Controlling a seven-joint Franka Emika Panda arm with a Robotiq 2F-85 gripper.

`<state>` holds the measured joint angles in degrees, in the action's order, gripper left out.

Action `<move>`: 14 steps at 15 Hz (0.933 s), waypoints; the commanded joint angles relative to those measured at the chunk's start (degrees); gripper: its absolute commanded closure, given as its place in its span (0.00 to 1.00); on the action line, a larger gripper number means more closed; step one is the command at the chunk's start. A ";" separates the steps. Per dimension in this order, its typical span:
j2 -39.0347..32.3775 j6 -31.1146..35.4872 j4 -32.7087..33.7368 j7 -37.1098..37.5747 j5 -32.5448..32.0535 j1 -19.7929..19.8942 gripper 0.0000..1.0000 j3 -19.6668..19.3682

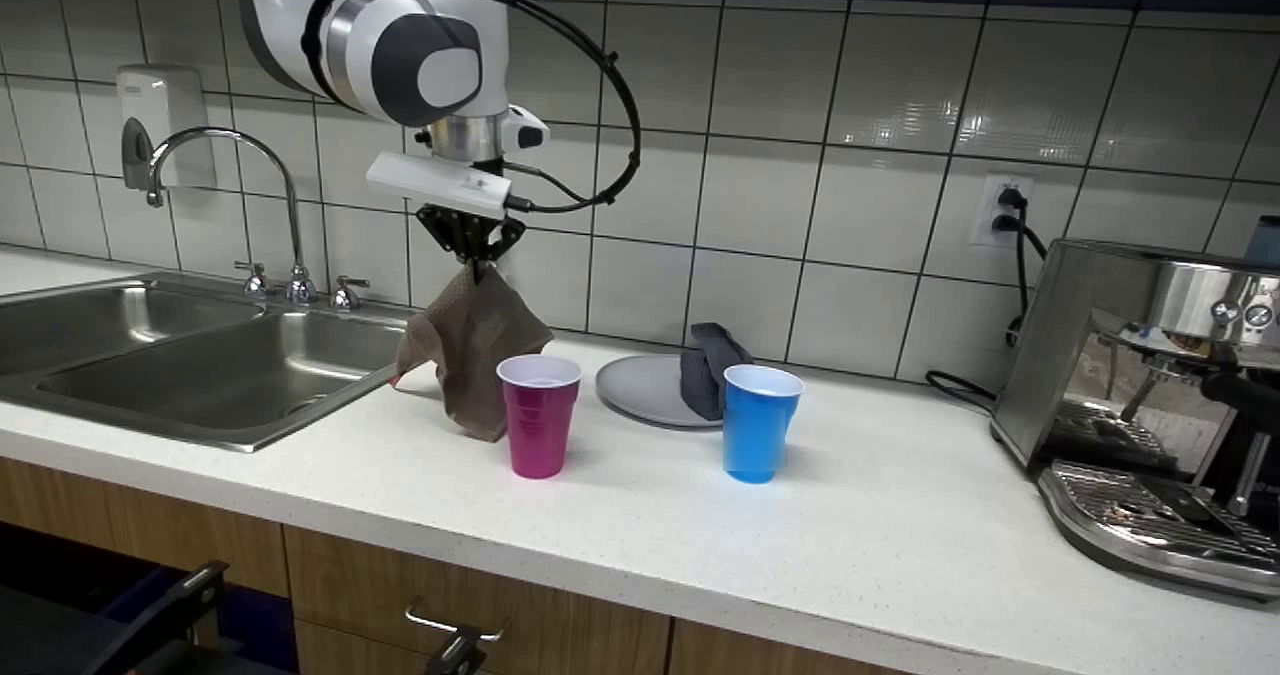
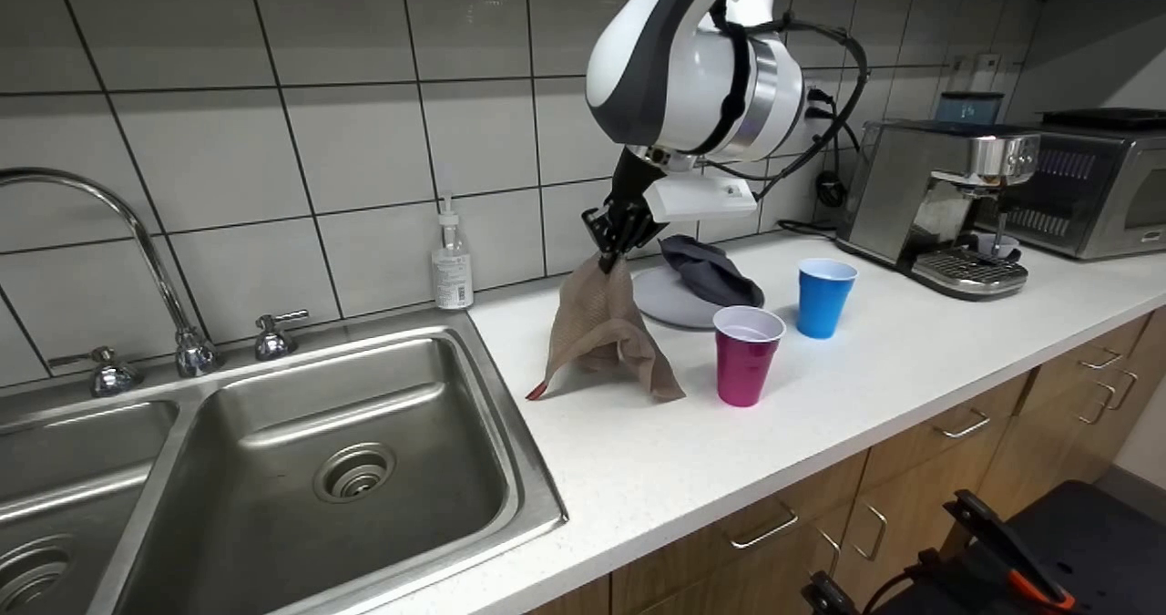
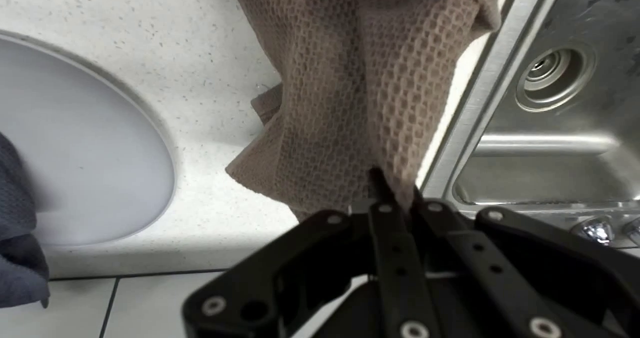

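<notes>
My gripper (image 1: 477, 273) is shut on the brown waffle-weave cloth (image 1: 470, 355), pinching it near its top. In an exterior view the cloth (image 2: 597, 314) drapes down from the gripper (image 2: 607, 261), its lower corners at or close to the counter. A small red tip (image 2: 537, 391) shows at one low corner; what it belongs to cannot be told. From the wrist, folds of brown cloth (image 3: 330, 102) run between the dark fingertips and spread over the counter beside the sink. A magenta cup (image 1: 540, 420) stands upright close by the hanging cloth.
A grey plate (image 1: 645, 390) bears a bunched dark grey cloth (image 2: 710, 269). Near it stands a blue cup (image 1: 760, 425). The steel sink (image 2: 510, 469) borders the cloth's side, with a soap bottle (image 2: 452, 269) behind. A coffee machine (image 1: 1130, 355) sits farther along the counter, against the tiled wall.
</notes>
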<state>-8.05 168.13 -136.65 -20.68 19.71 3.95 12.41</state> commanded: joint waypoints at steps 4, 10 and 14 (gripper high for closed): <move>-3.31 0.01 1.18 1.05 -2.85 -0.85 0.99 -0.87; -6.32 0.00 2.54 3.74 -7.41 -1.47 0.99 -1.75; -7.24 0.08 3.34 5.20 -8.76 -1.40 0.54 -1.61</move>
<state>-14.48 168.21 -134.80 -17.88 12.80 3.29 11.51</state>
